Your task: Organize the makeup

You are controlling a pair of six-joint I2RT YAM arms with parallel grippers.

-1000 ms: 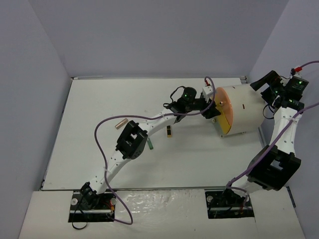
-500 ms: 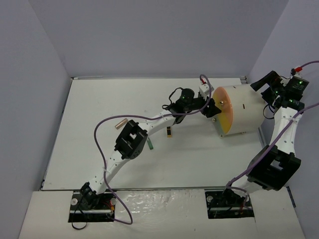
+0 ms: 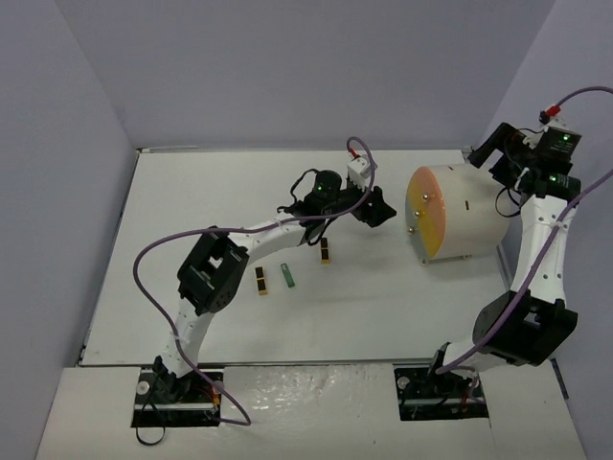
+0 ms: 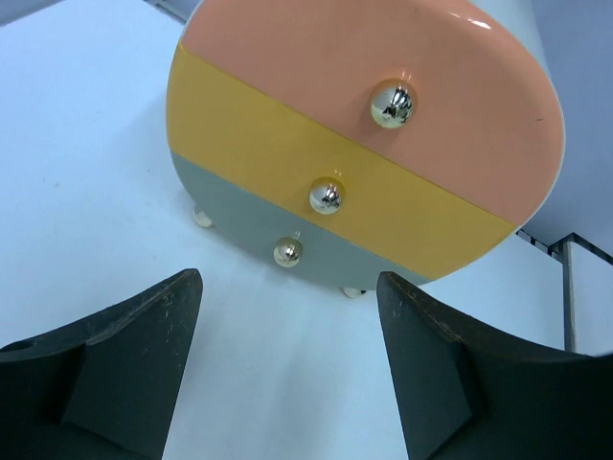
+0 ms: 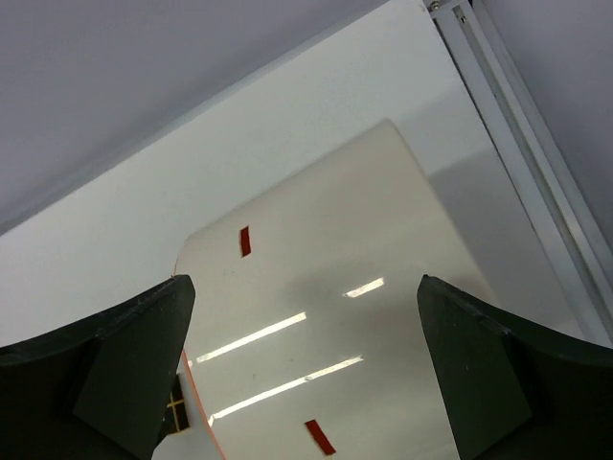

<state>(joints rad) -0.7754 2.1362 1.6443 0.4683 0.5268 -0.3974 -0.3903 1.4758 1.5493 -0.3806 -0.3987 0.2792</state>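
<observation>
Two black-gold lipsticks [image 3: 327,252] and a green tube [image 3: 288,276] lie loose mid-counter [image 3: 192,192], at seven o'clock from the left gripper [image 3: 385,209]. It is spread and empty, facing the drum [image 3: 460,216] at three o'clock, probably after pushing a drawer shut. The right gripper [image 3: 487,153], also spread, hovers at the drum's one o'clock.

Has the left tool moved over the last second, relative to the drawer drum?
Yes. In the top view the left tool has pulled back leftward from the cream drum and its drawer face; a gap now shows between them.
</observation>
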